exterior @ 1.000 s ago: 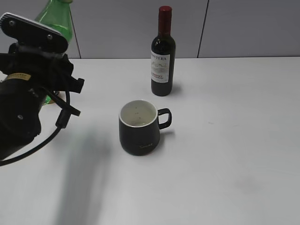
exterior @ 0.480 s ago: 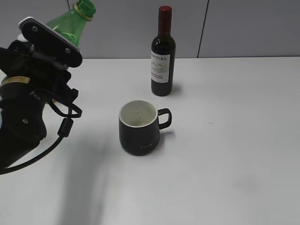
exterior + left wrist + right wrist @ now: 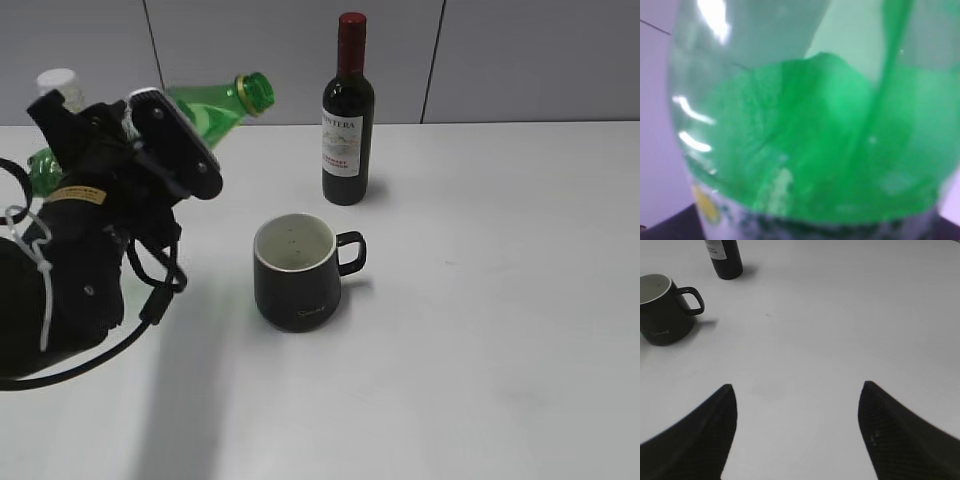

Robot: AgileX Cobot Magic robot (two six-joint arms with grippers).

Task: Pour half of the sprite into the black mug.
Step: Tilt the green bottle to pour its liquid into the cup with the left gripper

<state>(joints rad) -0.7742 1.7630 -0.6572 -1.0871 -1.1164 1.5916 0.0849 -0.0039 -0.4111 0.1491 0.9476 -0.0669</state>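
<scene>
The sprite (image 3: 205,108) is a green plastic bottle with a yellow neck ring and no cap. It is off the table and tilted far over, its open mouth pointing right, above and left of the black mug (image 3: 297,270). My left gripper holds the bottle by its body; a black finger shows against the bottle. The green bottle (image 3: 815,125) fills the left wrist view. No stream shows. The mug stands upright at the table's middle, handle to the right, also in the right wrist view (image 3: 662,310). My right gripper (image 3: 797,400) is open and empty over bare table.
A dark wine bottle (image 3: 348,110) with a red top stands behind the mug, also in the right wrist view (image 3: 723,260). A white cap (image 3: 57,82) shows behind my left arm. The white table (image 3: 500,300) stretches to the right and front.
My left arm has swung right toward the mug and tipped the sprite from nearly upright to almost horizontal, mouth to the right. The mug and wine bottle have not moved.
</scene>
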